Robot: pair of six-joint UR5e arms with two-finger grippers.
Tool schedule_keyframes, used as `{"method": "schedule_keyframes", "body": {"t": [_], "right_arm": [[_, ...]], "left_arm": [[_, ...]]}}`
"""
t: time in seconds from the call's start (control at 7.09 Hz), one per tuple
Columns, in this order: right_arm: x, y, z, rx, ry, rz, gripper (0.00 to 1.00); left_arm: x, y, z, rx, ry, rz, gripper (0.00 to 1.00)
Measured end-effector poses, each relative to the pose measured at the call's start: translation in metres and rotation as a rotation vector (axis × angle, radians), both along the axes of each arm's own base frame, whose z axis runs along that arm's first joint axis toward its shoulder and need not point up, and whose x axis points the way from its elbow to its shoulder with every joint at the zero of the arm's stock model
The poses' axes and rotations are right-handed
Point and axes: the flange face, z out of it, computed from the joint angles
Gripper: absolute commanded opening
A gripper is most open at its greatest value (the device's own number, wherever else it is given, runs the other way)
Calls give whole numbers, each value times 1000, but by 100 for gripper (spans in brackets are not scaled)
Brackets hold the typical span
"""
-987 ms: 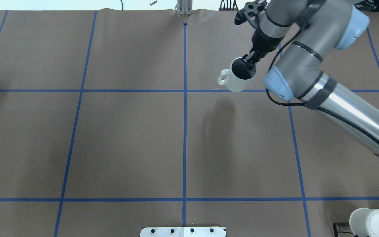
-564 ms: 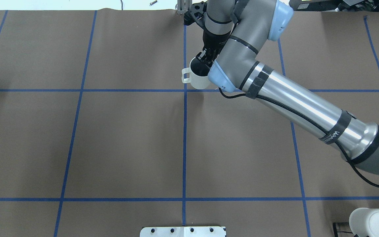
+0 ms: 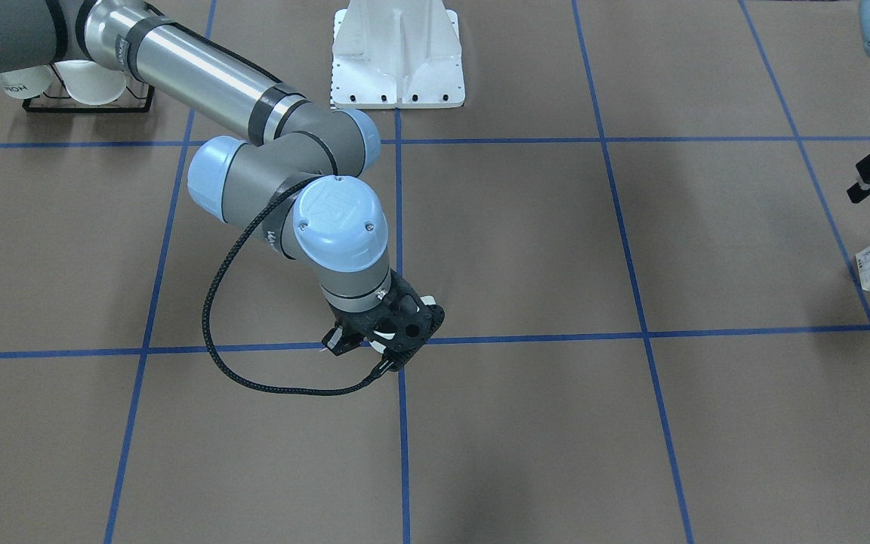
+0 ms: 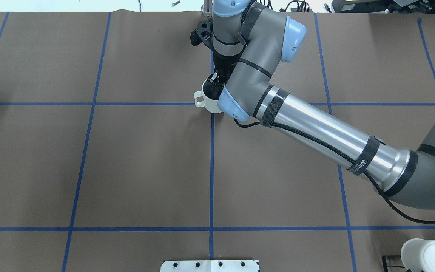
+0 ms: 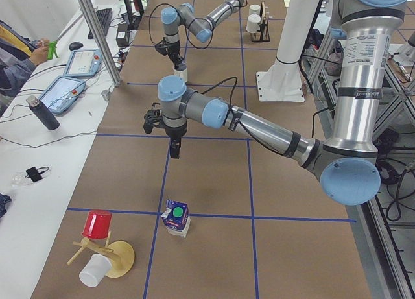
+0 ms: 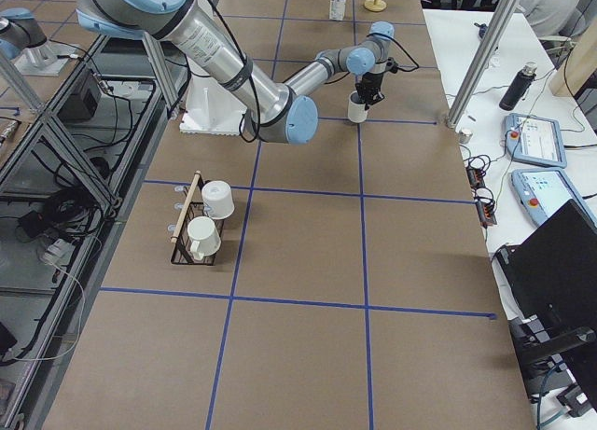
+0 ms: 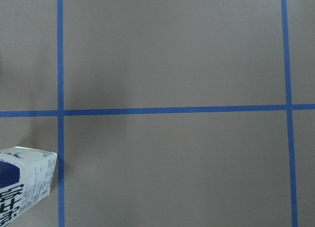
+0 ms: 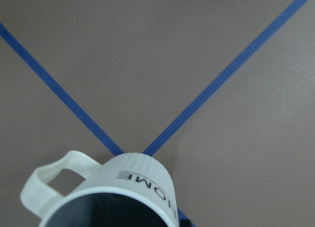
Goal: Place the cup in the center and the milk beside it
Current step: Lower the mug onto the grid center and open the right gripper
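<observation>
R hand (image 4: 215, 80) pinches the cup (image 4: 207, 102) by its rim, one finger down in the dark inside. Cup is upright, handle toward robot's left, right over the center (image 6: 360, 123). In the R wrist view both tape lines (image 8: 64, 96) run in under its base. Can't tell if the base touches the worktop (image 4: 145, 162).

Milk (image 5: 176, 218) stands upright on a tape line at robot's left end, well apart from cup. L hand (image 5: 174, 146) hangs above worktop btwn cup and milk, clear of both. Its fingers are spread wide.

Two mugs (image 6: 216, 199) sit on a rack (image 6: 175, 255) at the right end.
</observation>
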Motion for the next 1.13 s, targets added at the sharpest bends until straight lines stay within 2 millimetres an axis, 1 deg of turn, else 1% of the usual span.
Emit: {"method": "schedule_keyframes", "body": {"t": [0.28,0.42,0.56,0.99,1.13], "right_arm": [[-10,0,7,10,-10,-6,0],[-14,-2,12,16,-16,-6,99],[-16,-3,12,6,-23,9,100],[-16,-4,-1,-39,-42,64,100],[-5,-10,-5,-45,-52,75,100]], "left_arm": [[-1,1,-2,5,0,-2,98],[-1,1,-3,6,0,-2,98],[-1,1,-3,6,0,-3,98],[-1,1,-5,9,0,-3,98],[-4,0,0,5,-4,-2,98]]}}
